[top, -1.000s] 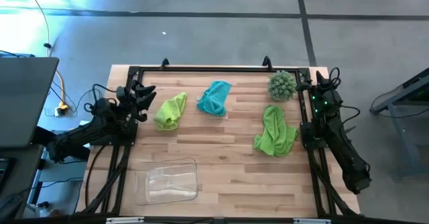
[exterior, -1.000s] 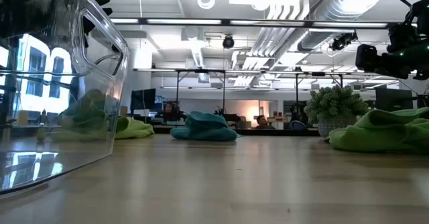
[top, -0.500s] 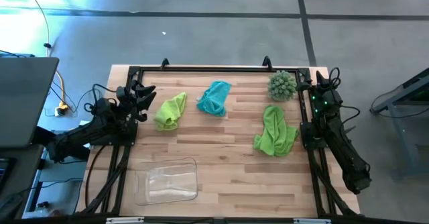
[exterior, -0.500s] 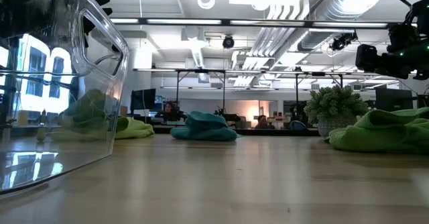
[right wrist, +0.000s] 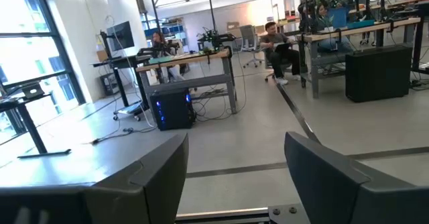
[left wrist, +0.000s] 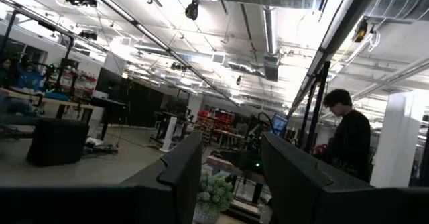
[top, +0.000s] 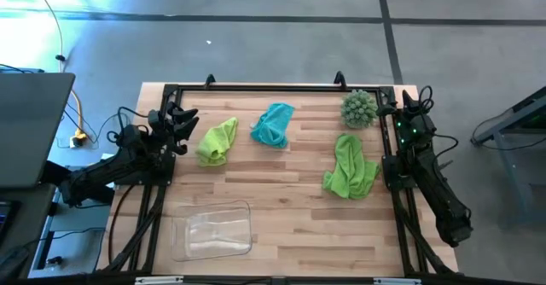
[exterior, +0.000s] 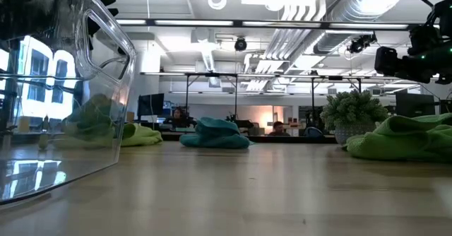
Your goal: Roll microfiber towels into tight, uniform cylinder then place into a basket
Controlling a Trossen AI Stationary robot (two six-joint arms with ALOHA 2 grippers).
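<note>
Three towels lie crumpled on the wooden table: a lime green one at the far left, a teal one at the far middle, a second lime green one at the right. The clear plastic basket stands near the front left and fills the left of the low view. My left gripper rests at the table's far left edge, open and empty. My right gripper rests at the far right corner, open and empty.
A spiky grey-green potted plant sits at the far right, next to the right arm; it also shows in the low view. A black frame runs along the table's far edge and sides. People sit at desks in the room behind.
</note>
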